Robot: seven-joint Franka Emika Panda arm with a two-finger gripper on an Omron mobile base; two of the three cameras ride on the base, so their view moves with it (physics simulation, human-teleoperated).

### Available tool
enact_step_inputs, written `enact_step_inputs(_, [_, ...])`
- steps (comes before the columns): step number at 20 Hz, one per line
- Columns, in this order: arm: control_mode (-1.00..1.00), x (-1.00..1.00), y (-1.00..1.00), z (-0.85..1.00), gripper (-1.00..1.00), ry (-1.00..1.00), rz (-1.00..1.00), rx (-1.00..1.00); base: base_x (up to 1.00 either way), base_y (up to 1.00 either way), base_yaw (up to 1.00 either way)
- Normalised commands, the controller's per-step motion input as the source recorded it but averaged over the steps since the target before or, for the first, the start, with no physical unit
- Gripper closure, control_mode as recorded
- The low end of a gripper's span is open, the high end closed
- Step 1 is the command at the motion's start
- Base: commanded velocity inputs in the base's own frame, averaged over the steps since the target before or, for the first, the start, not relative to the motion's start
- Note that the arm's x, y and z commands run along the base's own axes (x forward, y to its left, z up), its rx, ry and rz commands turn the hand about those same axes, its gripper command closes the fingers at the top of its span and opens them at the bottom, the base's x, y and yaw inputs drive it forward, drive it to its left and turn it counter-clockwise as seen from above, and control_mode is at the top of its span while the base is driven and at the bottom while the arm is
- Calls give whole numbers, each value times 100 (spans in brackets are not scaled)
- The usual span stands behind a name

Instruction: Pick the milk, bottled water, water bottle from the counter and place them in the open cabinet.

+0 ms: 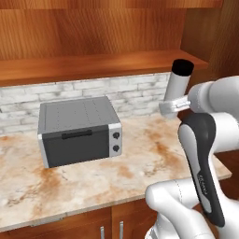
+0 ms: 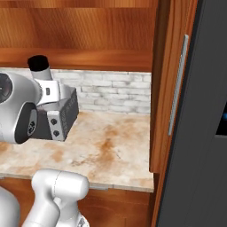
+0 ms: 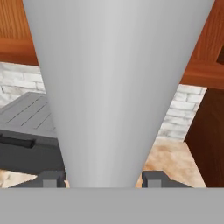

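My gripper (image 1: 172,106) is shut on the water bottle (image 1: 177,84), a slim silver cylinder with a black cap. It hangs slightly tilted in the air, its cap level with the plank shelf (image 1: 93,65) of the open cabinet. From the right base the water bottle (image 2: 42,71) and gripper (image 2: 48,93) sit at the far left, with the cabinet's tall door (image 2: 163,88) and its long silver handle (image 2: 178,84) to the right. In the hand view the water bottle (image 3: 113,87) stands between the fingertips (image 3: 52,179). The milk, the bottled water and the island counter are out of view.
A grey toaster oven (image 1: 79,130) stands on the stone top (image 1: 140,158) backed by white brick, left of and below the bottle. A dark tall panel (image 2: 204,133) rises at the far right. Low cupboards (image 1: 112,224) run under the stone top.
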Motion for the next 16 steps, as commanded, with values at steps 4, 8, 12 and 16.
enact_step_inputs(4, [-100,0,0,36,100,2,0,0,0,0,0])
enact_step_inputs(8, [-100,0,0,19,100,-7,0,-3,0,0,0])
enact_step_inputs(12, [-100,1,0,18,100,-10,0,0,0,0,0])
enact_step_inputs(16, [-100,20,-9,17,100,0,-3,0,0,0,0])
